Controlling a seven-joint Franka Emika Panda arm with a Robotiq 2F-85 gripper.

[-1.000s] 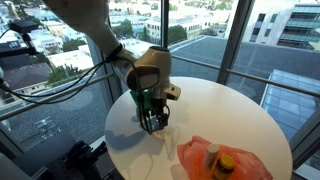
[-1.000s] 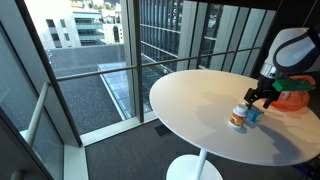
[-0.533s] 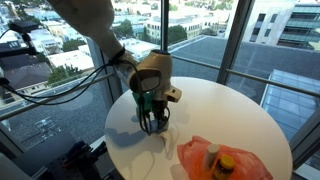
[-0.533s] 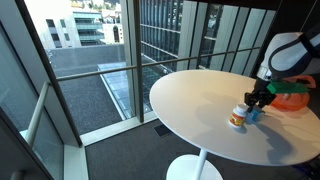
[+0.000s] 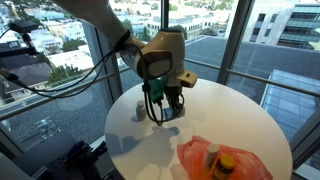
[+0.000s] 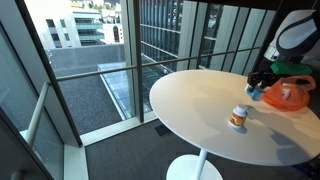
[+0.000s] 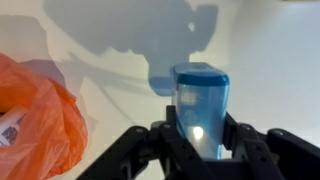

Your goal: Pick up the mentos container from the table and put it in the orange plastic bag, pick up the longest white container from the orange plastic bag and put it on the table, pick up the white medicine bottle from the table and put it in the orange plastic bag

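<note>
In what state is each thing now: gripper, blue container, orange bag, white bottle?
blue plastic mentos container: held upright, off the white round table.
black gripper: shut on that container.
orange plastic bag: lying open on the table, items inside.
white medicine bottle: standing upright, untouched.

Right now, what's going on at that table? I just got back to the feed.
The gripper is shut on the blue mentos container and holds it just above the round white table. The orange plastic bag lies on the table nearby with items inside. The white medicine bottle stands on the table, untouched.
</note>
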